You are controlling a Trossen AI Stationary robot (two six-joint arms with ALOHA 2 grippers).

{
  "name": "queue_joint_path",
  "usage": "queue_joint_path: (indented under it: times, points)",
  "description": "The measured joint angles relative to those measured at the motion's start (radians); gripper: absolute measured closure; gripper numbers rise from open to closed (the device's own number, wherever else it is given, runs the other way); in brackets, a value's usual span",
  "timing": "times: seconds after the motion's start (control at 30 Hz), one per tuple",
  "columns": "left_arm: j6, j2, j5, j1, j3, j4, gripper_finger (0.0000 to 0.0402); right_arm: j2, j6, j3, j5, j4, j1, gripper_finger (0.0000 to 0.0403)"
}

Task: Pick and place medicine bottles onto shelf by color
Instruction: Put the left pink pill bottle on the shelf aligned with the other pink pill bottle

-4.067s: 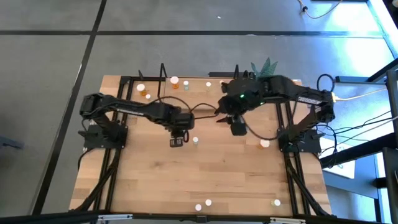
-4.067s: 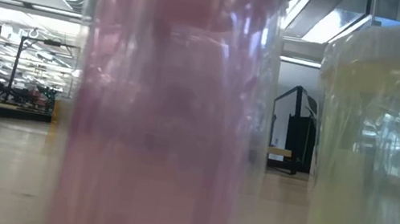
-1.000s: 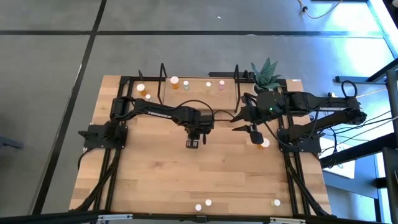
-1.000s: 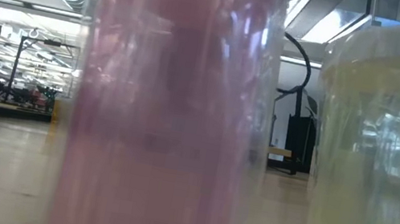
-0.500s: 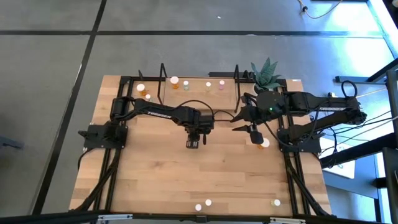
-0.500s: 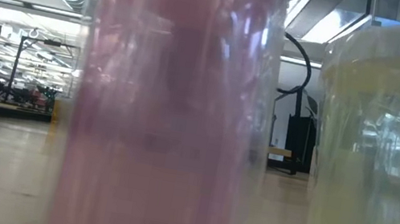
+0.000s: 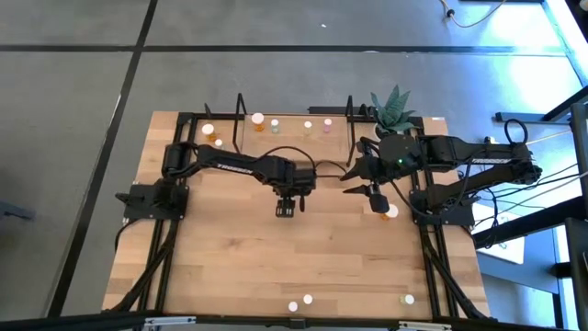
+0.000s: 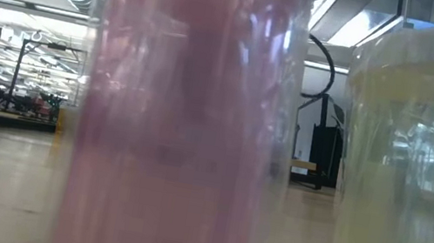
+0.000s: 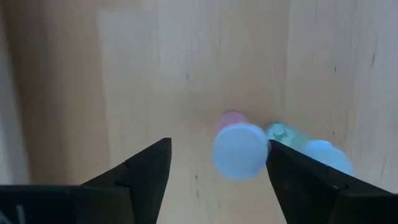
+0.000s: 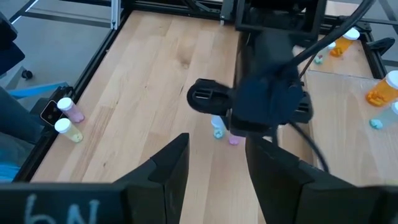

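Nearest the low camera, a pink bottle (image 8: 182,116) and a yellowish bottle (image 8: 413,163) are standing at the table's front edge, untouched. At mid-table the left gripper (image 9: 214,171) is hovering over a pink bottle (image 9: 238,146) with a green bottle (image 9: 308,149) just beside it; its fingers (image 9: 140,171) are spread wide and gripping nothing, so it should centre on the pink cap and descend straight, sparing the green neighbour. Farther back, the right gripper (image 7: 375,195) is waiting part-open and empty beside an orange bottle (image 7: 390,211), and the shelf (image 7: 294,124) is carrying several bottles.

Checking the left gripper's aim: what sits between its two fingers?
In the left wrist view, a pink bottle stands between the open left gripper's fingers, a green bottle just beside it.
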Motion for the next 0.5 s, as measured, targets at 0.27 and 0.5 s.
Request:
queue_joint_path:
  times: [0.27, 0.5]
  points:
    - [-0.028, -0.076, 0.003, -0.001, 0.0, -0.027, 0.0153, 0.0, 0.001, 0.0, 0.0, 0.0, 0.0, 0.0244]
    - [-0.078, -0.176, 0.002, -0.006, 0.0, -0.075, 0.0153, 0.0, 0.0, 0.0, 0.0, 0.0, 0.0, 0.0244]
